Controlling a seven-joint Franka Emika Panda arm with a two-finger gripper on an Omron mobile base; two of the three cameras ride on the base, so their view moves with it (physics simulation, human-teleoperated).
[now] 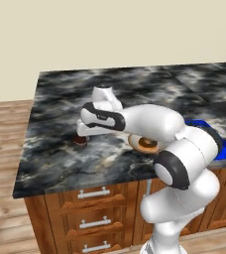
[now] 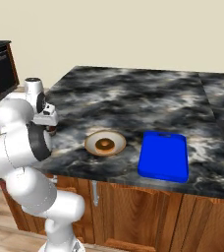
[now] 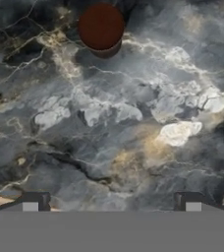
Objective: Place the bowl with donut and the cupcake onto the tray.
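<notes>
Dark finger tips point(image 3: 35, 201) spread wide, empty | tiny reddish-brown round cupcake point(image 3: 101, 28) on marbled grey stone counter point(image 3: 133, 123), well ahead of fingers, untouched

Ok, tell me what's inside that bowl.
The bowl holds one donut, a dark brown ring with a lighter centre, resting in the middle. Pale bowl floor shows around it. The part of the floor under the donut is covered and can't be seen.
</notes>
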